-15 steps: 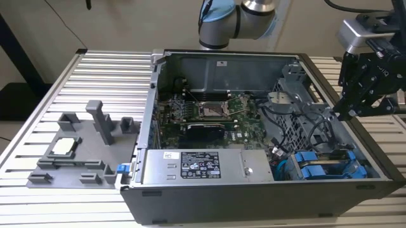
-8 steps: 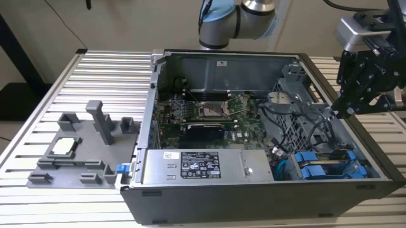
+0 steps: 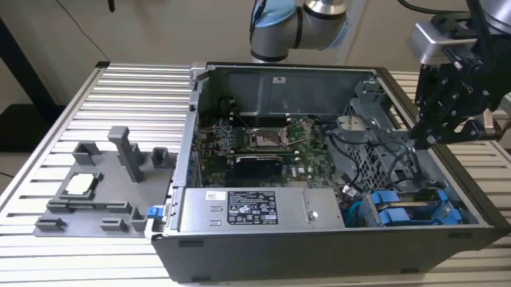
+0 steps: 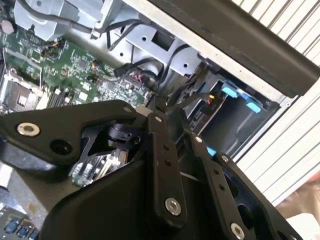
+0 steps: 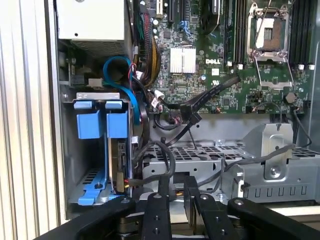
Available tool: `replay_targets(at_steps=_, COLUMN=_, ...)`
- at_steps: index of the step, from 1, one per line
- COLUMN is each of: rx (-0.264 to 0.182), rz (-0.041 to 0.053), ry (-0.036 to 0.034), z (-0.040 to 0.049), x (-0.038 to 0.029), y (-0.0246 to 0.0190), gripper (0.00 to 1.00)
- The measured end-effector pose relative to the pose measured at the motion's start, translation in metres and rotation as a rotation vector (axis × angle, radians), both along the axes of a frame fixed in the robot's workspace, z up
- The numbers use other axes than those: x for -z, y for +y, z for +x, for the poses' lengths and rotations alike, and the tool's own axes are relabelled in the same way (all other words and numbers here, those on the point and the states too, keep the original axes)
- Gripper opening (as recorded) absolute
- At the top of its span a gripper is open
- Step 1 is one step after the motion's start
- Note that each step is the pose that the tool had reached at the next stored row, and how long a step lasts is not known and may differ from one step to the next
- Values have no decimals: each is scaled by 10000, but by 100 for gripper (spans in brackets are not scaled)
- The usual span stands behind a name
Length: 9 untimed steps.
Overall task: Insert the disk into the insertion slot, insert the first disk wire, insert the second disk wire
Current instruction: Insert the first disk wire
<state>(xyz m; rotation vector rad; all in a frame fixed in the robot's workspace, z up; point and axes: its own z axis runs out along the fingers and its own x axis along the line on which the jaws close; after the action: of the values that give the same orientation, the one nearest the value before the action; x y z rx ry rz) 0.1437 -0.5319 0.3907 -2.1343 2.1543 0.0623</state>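
Ribbed metal table (image 3: 119, 84) holds one open computer case (image 3: 319, 254) and one grey tray (image 3: 88, 209) with one chip (image 3: 82, 184). One gripper (image 3: 425, 142) hangs over the case's edge on the exterior view's right, above black wires (image 5: 165, 155). Its two fingers (image 5: 159, 212) are close together with a thin gap; I cannot tell if they pinch a wire. The disk (image 3: 399, 215) sits in its slot, mostly hidden. Two blue tabs (image 5: 90, 125) show.

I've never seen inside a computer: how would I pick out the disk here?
Find the open computer case, then its lower corner on the exterior view's right, beside the grey power-supply box. The disk there sits in a bright blue plastic frame among grey metal.
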Motion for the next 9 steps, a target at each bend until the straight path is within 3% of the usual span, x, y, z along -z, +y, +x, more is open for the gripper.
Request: replay_targets(at_steps=9, rx=0, rz=3, ry=0, z=-163, x=21, y=1, gripper=27)
